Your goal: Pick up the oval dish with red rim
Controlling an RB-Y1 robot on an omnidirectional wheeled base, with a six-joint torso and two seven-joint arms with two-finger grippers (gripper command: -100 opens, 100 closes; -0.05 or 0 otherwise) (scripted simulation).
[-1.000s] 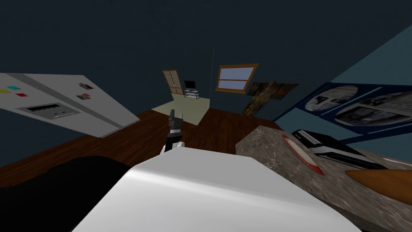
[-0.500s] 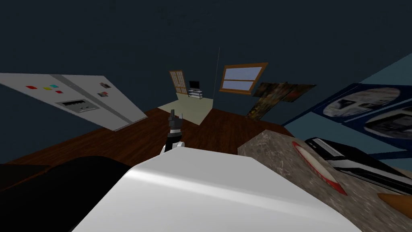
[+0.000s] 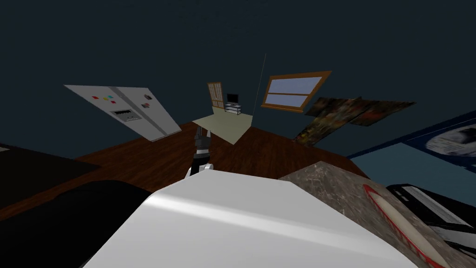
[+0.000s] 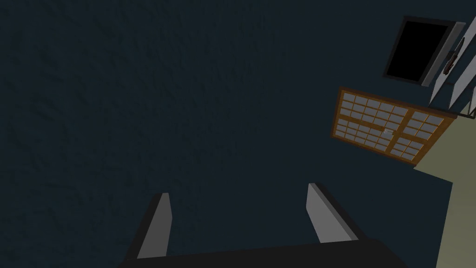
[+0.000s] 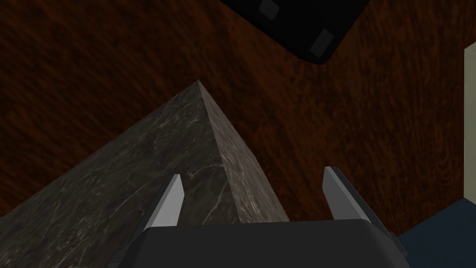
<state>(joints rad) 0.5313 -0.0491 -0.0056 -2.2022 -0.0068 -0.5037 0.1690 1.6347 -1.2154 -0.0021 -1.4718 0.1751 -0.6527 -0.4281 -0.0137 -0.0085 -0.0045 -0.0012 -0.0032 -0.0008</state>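
The oval dish (image 3: pixel 402 224), pale with a red rim, lies on a mottled grey stone counter (image 3: pixel 325 186) at the head view's lower right, partly cut off by the picture's edge. My left gripper (image 3: pixel 202 133) is held out ahead of my chest, well to the left of the dish, over the wood floor. Its fingers (image 4: pixel 156 223) stand open with nothing between them. My right gripper (image 5: pixel 253 173) is open too and hangs just above the counter's corner (image 5: pixel 139 177); the dish does not appear in its wrist view.
A black and white appliance (image 3: pixel 432 209) sits on the counter just beyond the dish. A grey fridge (image 3: pixel 132 111) stands far left and a dark low surface (image 3: pixel 37 167) nearer left. Dark wood floor (image 3: pixel 153 158) stretches ahead to a pale-floored doorway (image 3: pixel 225 126).
My head view has swung left, so the counter, dish and appliance have slid toward the lower right corner and the fridge toward the middle. A brown object on the counter has left the picture.
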